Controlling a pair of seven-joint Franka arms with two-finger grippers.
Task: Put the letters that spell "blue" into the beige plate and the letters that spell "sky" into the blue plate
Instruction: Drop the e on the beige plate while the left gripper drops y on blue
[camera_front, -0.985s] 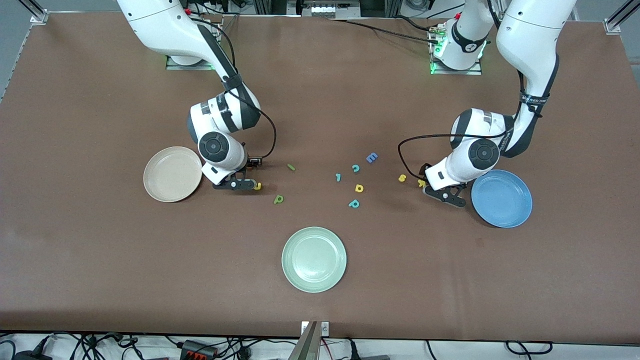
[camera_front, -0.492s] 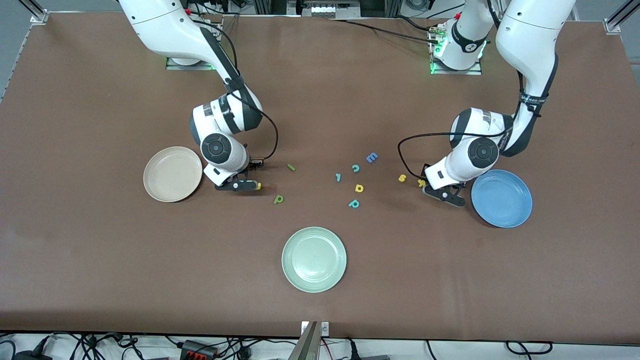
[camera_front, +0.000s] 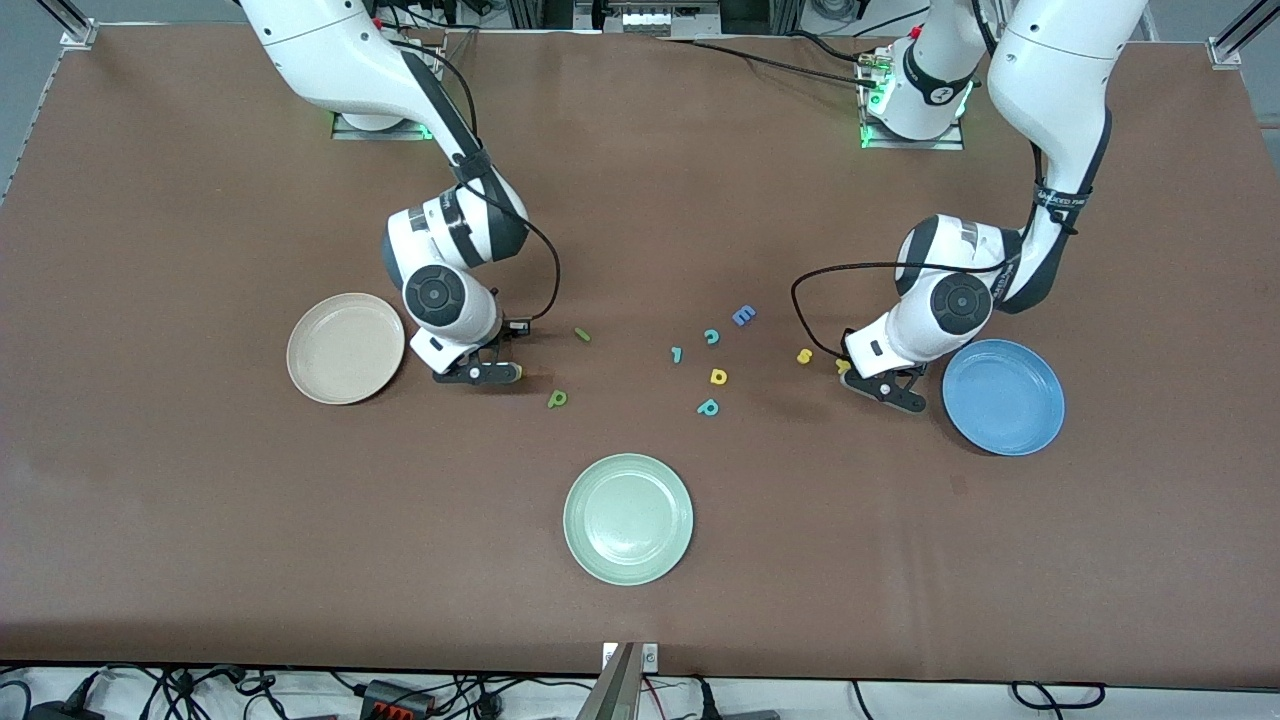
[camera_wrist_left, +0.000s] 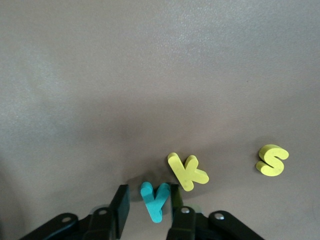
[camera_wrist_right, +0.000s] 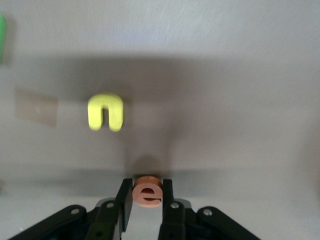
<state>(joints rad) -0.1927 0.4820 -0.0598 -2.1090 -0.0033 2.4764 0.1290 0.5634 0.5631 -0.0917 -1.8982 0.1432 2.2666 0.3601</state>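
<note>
Counted 3 plates and 12 letters. All letters lay on the counter top, outside the plates.

Plates: beige plate (camera_front: 345, 348) toward the right arm's end of the counter, blue plate (camera_front: 1003, 396) toward the left arm's end, pale green plate (camera_front: 628, 518) mid-length and closest to the front camera's edge of the counter.

Letters by colour:
- 4 yellow: yellow u (camera_wrist_right: 106, 112), yellow s (camera_wrist_left: 272, 160), yellow k (camera_wrist_left: 187, 172), yellow d (camera_front: 718, 376)
- 4 teal: teal y (camera_wrist_left: 155, 200), teal c (camera_front: 711, 337), teal l (camera_front: 676, 354), teal p (camera_front: 708, 407)
- 2 green: green l (camera_front: 582, 334), green p (camera_front: 557, 399)
- 1 orange: orange e (camera_wrist_right: 148, 192)
- 1 blue: blue E (camera_front: 743, 316)

Right gripper (camera_front: 488, 373) was low at the counter just beside the beige plate, and its fingers (camera_wrist_right: 126, 197) were pinched onto the orange e from both sides. The yellow u lay near it, flat and apart.

Left gripper (camera_front: 885, 388) was low just beside the blue plate. Its fingers (camera_wrist_left: 120, 207) straddled the teal y, w/ one touching it and a thin gap at the other, so not clamped. The yellow k lay just beside the y, and the yellow s a bit farther along.

The teal c, l, p, the yellow d and the blue E sat in a loose cluster mid-counter. The band label on the left arm was too small to read.
</note>
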